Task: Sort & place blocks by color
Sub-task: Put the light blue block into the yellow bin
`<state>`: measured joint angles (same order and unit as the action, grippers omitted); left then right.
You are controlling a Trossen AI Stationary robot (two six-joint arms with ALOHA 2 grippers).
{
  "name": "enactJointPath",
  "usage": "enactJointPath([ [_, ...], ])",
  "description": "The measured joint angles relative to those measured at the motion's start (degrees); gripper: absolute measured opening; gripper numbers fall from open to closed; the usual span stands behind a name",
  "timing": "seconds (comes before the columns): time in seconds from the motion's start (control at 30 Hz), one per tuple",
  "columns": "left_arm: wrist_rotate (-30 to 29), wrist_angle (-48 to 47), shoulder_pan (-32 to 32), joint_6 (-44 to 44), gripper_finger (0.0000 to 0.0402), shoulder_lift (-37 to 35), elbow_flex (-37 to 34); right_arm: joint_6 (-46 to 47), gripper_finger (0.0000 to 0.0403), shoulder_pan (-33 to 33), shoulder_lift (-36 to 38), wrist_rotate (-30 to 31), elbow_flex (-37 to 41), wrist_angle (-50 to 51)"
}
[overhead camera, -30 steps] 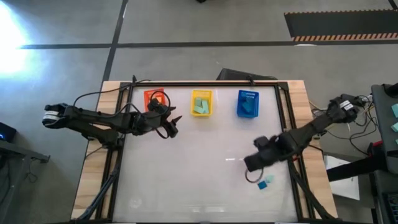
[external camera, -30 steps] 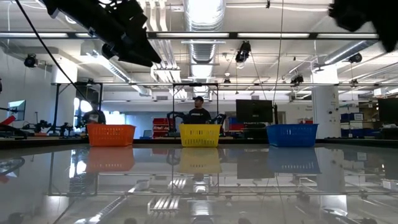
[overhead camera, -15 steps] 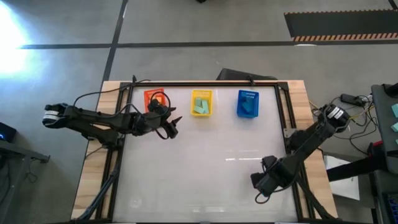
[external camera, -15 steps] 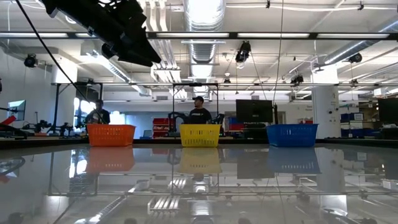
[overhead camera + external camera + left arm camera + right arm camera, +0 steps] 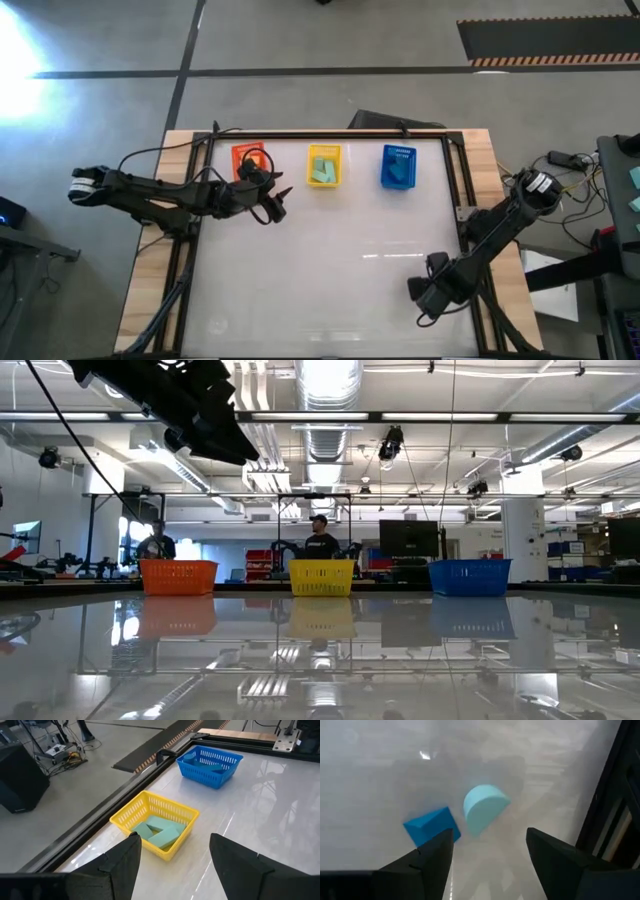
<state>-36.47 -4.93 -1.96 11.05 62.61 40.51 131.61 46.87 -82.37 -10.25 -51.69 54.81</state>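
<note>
In the right wrist view, a blue block (image 5: 431, 826) and a pale teal half-round block (image 5: 482, 810) lie side by side on the white table. My right gripper (image 5: 490, 865) hangs open above them, near the table's right near corner. The blue block's corner lies close to one finger (image 5: 432, 857). From above, the right gripper (image 5: 425, 295) hides both blocks. My left gripper (image 5: 172, 870) waits open and raised beside the orange bin (image 5: 248, 160), seen from above at the left gripper (image 5: 272, 205). Teal blocks (image 5: 157, 832) lie in the yellow bin (image 5: 155, 822).
The orange bin, the yellow bin (image 5: 324, 165) and the blue bin (image 5: 397, 166) stand in a row along the far edge. The blue bin (image 5: 210, 762) holds blue blocks. A black frame rail (image 5: 610, 815) runs close beside the right gripper. People stand in the room beyond the bins (image 5: 320, 535).
My right gripper has swung from the table's middle right toward the near edge and come down over the two blocks, which the high view showed beside it before and which it now covers. It has left the top of the low view.
</note>
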Motion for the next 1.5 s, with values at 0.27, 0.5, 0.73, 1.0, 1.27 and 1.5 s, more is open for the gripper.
enactJointPath([
  [0.27, 0.0, 0.01, 0.0, 0.06, 0.0219, 0.0, 0.04, 1.31, 0.0214, 0.0, 0.0, 1.62, 4.88, -6.54],
  [0.5, 0.0, 0.03, 0.0, 0.33, 0.0219, 0.0, 0.07, 2.52, 0.0178, 0.0, -0.04, 4.54, 7.31, -10.19],
  [0.73, 0.0, 0.03, 0.0, 0.35, 0.0219, -0.02, 0.07, 2.58, 0.011, 0.0, -0.09, 5.13, 7.33, -10.23],
  [1.0, 0.01, 0.03, 0.0, 0.52, 0.0219, 0.0, 0.07, 2.48, 0.0064, 0.0, -0.11, 5.21, 7.31, -10.15],
  [1.27, 0.02, 0.03, -0.07, 0.66, 0.0219, 0.0, 0.07, -2.35, 0.0068, -0.51, 0.66, 5.83, 2.95, -0.05],
  [1.5, 0.07, 0.27, -2.02, 2.56, 0.0219, 0.0, 0.07, -18.22, 0.0066, -5.37, 2.5, 17.46, -2.8, 5.56],
])
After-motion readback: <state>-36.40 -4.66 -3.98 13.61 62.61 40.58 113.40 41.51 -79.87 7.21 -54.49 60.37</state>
